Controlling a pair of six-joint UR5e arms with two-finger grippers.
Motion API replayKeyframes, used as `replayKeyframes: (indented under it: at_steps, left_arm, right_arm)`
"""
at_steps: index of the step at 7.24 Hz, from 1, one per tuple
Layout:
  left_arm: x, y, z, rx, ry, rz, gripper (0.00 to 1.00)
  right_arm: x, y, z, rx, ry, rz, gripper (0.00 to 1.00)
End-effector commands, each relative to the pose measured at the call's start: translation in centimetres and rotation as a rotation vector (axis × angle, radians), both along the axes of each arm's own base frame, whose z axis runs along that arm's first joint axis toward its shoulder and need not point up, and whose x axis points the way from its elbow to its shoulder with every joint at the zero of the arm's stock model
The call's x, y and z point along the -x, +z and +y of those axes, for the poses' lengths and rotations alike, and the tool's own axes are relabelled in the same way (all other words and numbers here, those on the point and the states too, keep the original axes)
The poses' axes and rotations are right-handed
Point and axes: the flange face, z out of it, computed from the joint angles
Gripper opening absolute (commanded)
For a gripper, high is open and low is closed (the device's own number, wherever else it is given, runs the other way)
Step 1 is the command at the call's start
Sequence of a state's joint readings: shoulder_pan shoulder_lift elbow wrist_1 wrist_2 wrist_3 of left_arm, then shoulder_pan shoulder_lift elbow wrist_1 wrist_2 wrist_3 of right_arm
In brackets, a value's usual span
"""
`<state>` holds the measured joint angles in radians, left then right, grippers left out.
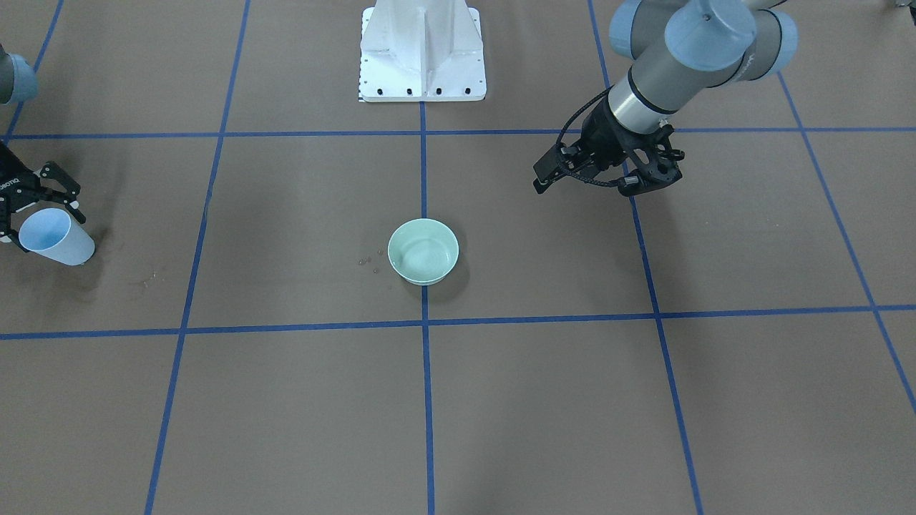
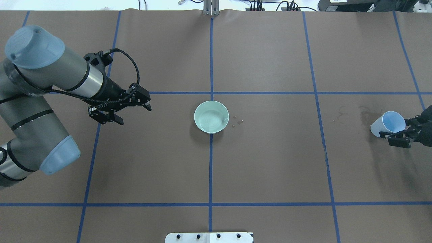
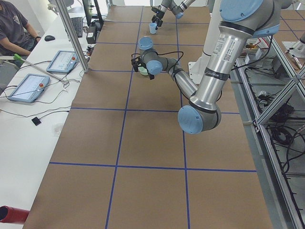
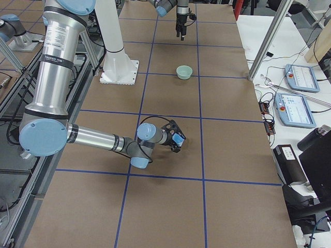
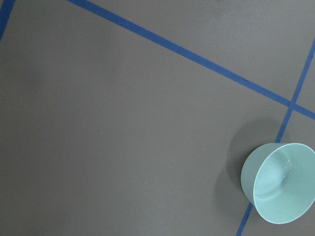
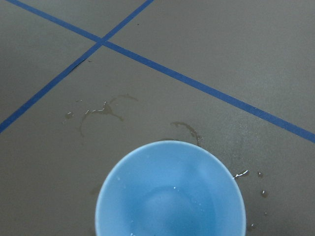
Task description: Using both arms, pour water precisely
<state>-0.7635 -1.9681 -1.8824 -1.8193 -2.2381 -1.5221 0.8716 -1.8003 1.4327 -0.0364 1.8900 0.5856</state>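
On the brown, blue-taped table (image 2: 270, 162), a central mint bowl (image 2: 211, 117) held faintly rippled water (image 1: 424, 252). The right gripper (image 2: 396, 131) was closing around a tilted blue cup (image 2: 388, 123) at right, while the left gripper (image 2: 134, 115) hung spread and empty.

Brown matte surface (image 2: 270, 162), gridded with blue tape lines (image 2: 210, 168). White side bench (image 3: 28, 129) runs alongside it, carrying two grey-blue touchscreen pendants (image 3: 63, 60), a black keyboard (image 3: 76, 26) and loose cables. Silver aluminium frame post (image 3: 71, 36) stands at bench edge. Seated person in dark shirt (image 3: 14, 26) at far corner. Even overhead light, soft shadows.
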Motion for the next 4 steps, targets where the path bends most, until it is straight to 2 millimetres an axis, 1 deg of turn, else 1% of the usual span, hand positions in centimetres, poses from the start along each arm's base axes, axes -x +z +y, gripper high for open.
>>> replayKeyframes:
  at_steps: [1, 3, 4]
  left_arm:
    - [0.15, -0.12, -0.02, -0.001, -0.003, 0.002, 1.0]
    - [0.3, -0.25, 0.01, -0.001, -0.004, 0.002, 1.0]
    - [0.37, -0.24, -0.05, 0.0, -0.006, 0.001, 1.0]
  right_arm:
    - [0.32, -0.48, -0.36, -0.007, 0.002, -0.013, 0.93]
    - [0.34, -0.59, -0.41, -0.012, 0.004, -0.017, 0.89]
    - [0.29, -0.55, -0.35, -0.013, 0.003, -0.016, 0.85]
